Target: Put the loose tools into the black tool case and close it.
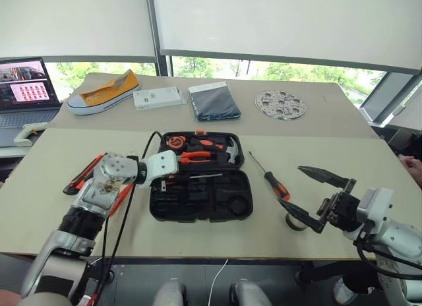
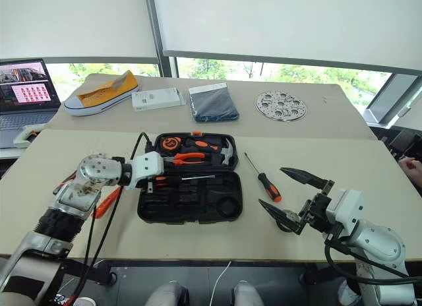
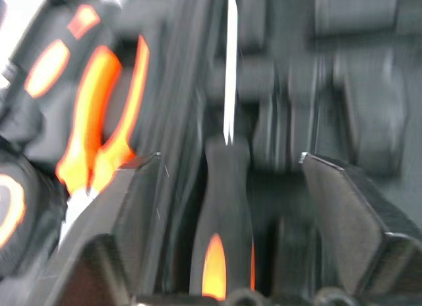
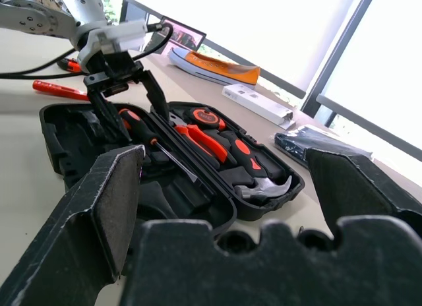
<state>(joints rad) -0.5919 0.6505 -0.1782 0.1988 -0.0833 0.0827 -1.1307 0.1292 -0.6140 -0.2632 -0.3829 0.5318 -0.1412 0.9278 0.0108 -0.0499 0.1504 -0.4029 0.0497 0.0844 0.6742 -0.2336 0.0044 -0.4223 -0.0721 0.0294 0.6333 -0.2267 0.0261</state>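
The left gripper (image 4: 128, 95) stands with fingers apart over the open black tool case (image 1: 198, 204), and a black-and-orange-handled screwdriver (image 4: 142, 131) lies in the case slot directly between and below those fingers. The right gripper (image 1: 316, 199) hangs wide open, empty, with the small grey tape roll (image 1: 295, 221) just beneath its lower finger and a second screwdriver (image 1: 271, 179) on the table between it and the case.

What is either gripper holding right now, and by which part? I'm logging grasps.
Nothing. The left gripper stands open astride the black-and-orange-handled screwdriver lying in the black plastic tool case; the right gripper hangs open and empty.
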